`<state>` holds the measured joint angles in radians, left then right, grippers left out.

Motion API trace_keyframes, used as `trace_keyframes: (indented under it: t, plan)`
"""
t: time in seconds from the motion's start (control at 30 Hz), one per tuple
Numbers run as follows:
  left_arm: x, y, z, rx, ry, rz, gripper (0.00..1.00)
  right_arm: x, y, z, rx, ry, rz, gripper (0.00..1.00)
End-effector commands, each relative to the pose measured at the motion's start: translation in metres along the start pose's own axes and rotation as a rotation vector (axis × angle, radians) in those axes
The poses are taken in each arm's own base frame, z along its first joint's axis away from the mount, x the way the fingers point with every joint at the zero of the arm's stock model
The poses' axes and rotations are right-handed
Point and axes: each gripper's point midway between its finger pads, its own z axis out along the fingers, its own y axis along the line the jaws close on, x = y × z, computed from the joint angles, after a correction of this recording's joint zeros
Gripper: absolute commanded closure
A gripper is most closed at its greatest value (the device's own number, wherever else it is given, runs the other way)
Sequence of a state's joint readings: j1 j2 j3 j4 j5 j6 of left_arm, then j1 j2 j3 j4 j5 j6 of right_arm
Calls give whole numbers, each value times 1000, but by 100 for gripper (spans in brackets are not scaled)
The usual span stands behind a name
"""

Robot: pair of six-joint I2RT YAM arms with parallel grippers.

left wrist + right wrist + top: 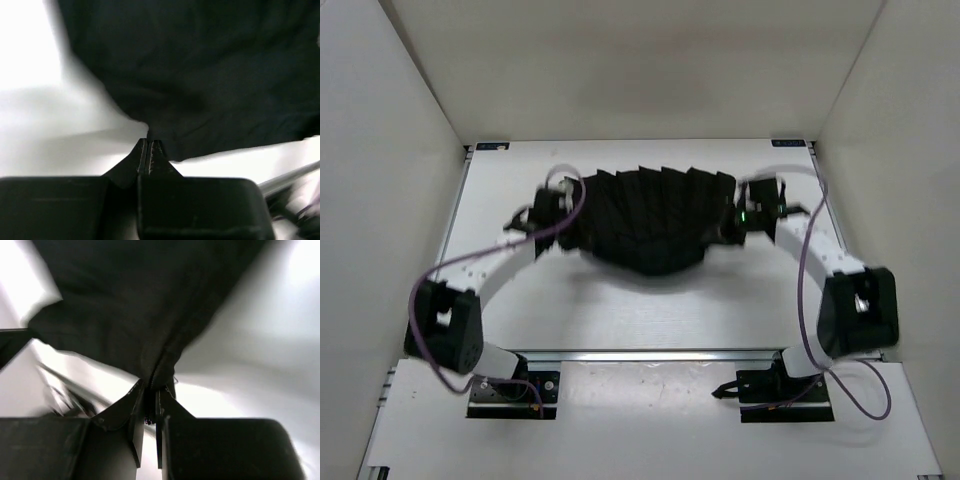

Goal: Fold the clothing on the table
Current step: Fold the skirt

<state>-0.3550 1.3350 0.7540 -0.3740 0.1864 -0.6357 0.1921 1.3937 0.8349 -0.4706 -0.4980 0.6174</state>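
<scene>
Fingertips of left gripper point(148, 146) pressed tight together on an edge of the clothing point(200, 75), the pinched bit itself hidden between the pads; fingertips of right gripper point(151, 390) a narrow slit apart, a bunched fold of the same black fabric wedged in. From above, clothing stretched between both grippers over the far half of the table point(650, 320), pleats fanned along the top, middle sagging in an arc, gripped corners lost in motion blur. Contact between sagging hem and white surface hard to judge; garment cut off by the frame in both wrist views.
</scene>
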Motion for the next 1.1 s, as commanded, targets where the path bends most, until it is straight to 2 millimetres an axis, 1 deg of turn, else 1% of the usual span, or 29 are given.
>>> trace_keyframes:
  t: [0.0,0.03,0.07,0.1,0.13,0.17,0.2,0.23,0.27,0.3,0.33,0.37,0.4,0.43,0.47,0.5,0.53,0.57,0.6,0.63,0.67,0.7,0.73,0.77,0.8,0.87,0.93,1.0,1.07]
  plan:
    - [-157,-88,-45,171,-305,50,100,-160,151,-84,-265,-357,-295,100]
    - [-203,-118,-65,223,-383,52,100,-183,157,-78,-249,-372,-294,100]
    - [-237,-138,-82,254,-437,50,100,-208,193,-114,-292,-458,-357,99]
    - [-247,-138,-81,244,-424,38,100,-225,209,-128,-301,-479,-367,100]
    - [-268,-156,-106,283,-483,71,100,-237,206,-120,-292,-466,-353,100]
    - [-279,-158,-120,284,-506,71,100,-240,214,-133,-310,-467,-367,100]
    - [-277,-157,-124,285,-499,89,100,-237,208,-129,-290,-446,-363,100]
    - [-272,-147,-126,279,-492,84,100,-231,204,-131,-278,-440,-366,100]
    - [-256,-132,-123,266,-470,66,100,-223,190,-118,-247,-420,-367,100]
    - [-236,-122,-121,270,-468,66,100,-206,175,-105,-235,-397,-352,100]
    - [-229,-117,-123,289,-482,62,100,-185,163,-97,-257,-381,-346,100]
    - [-196,-97,-109,262,-429,44,100,-167,166,-109,-295,-393,-353,100]
    - [-170,-82,-103,246,-406,48,100,-146,145,-100,-304,-382,-319,100]
    - [-154,-73,-96,234,-379,48,100,-123,114,-74,-272,-330,-273,100]
    - [-120,-57,-87,212,-327,52,100,-106,109,-78,-275,-341,-262,100]
    - [-83,-40,-73,183,-263,57,100,-79,84,-58,-249,-284,-234,100]
    - [-65,-31,-68,164,-236,65,100,-53,65,-47,-231,-252,-205,99]
    - [-29,-15,-57,135,-172,57,100,-23,45,-37,-211,-202,-177,100]
    - [1,-2,-50,124,-116,49,100,-9,42,-35,-216,-193,-182,100]
    - [29,11,-46,108,-63,42,100,15,18,-23,-177,-141,-127,100]
    - [43,18,-45,92,-34,27,100,41,5,-19,-171,-97,-109,100]
    - [63,26,-44,86,-1,-1,100,52,3,-21,-186,-86,-89,100]
    - [83,34,-45,75,32,-13,100,70,-12,-17,-161,-50,-32,100]
    - [92,33,-51,99,44,-37,100,90,-23,-19,-137,-17,24,100]
    - [109,41,-52,87,91,-72,100,95,-19,-27,-157,-38,21,100]
    - [113,36,-67,123,69,-75,100,118,-31,-30,-140,-13,77,100]
    - [124,36,-76,123,90,-64,100,128,-31,-40,-159,-17,82,100]
    - [133,36,-89,111,108,-47,100,143,-39,-47,-123,21,105,100]
    - [133,28,-104,151,78,-14,100,152,-38,-55,-124,33,78,100]
